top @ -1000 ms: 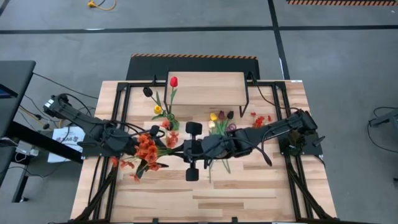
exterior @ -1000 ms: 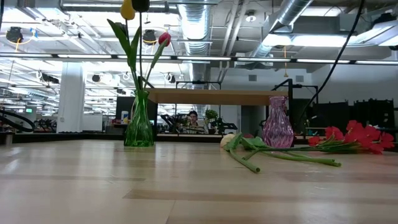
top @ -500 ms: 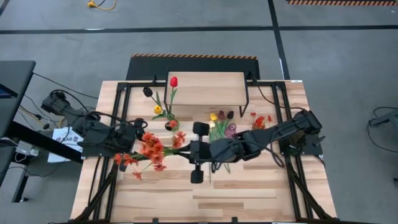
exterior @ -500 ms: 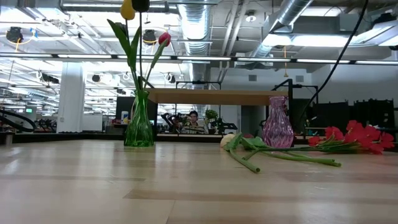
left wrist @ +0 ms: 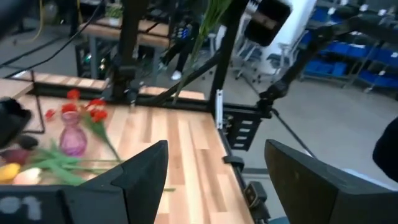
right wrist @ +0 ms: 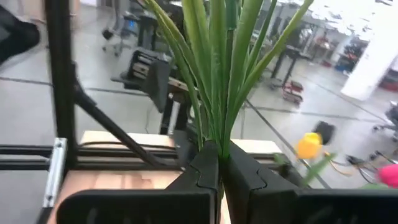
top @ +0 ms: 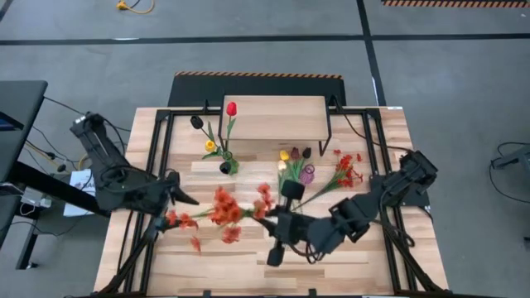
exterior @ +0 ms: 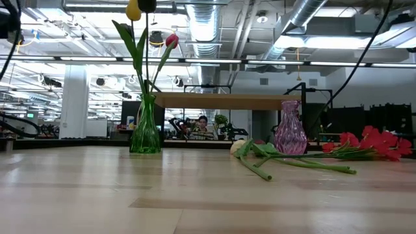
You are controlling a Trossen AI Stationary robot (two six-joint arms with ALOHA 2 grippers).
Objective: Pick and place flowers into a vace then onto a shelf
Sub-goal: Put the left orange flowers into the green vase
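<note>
My right gripper [top: 263, 218] is shut on a spray of small red-orange flowers [top: 222, 212] and holds it above the table's near middle. My left gripper [top: 184, 192] stands open at the table's left with nothing between its fingers [left wrist: 217, 180]. A green vase [top: 225, 165] stands on the table in front of the shelf [top: 273, 118] with red, yellow and black tulips in it [exterior: 145, 127]. A purple vase [top: 306, 174] stands empty [exterior: 290, 130]. Beside it more tulips [top: 290, 159] and a red spray [top: 348, 168] lie on the table. My right gripper pinches the spray's bunched green stems [right wrist: 215, 138] between its two shut fingers. The fingers come in about level from the table's right. The stems run on past the fingertips and the blossoms [top: 217, 213] spread toward the left. The spray is lifted clear of the table.
The shelf stands at the table's far middle on thin black legs [exterior: 227, 101]. Black frame rails [top: 161, 157] run along both sides of the table. Bare wood [top: 248, 269] lies along the near edge. A person shows far behind the table [exterior: 202, 123].
My right gripper has swung toward the table's near edge and a little to the right, carrying the spray, whose blossoms have moved rightward with it. My left gripper has drawn back toward the table's left edge, away from the blossoms, and stayed open.
</note>
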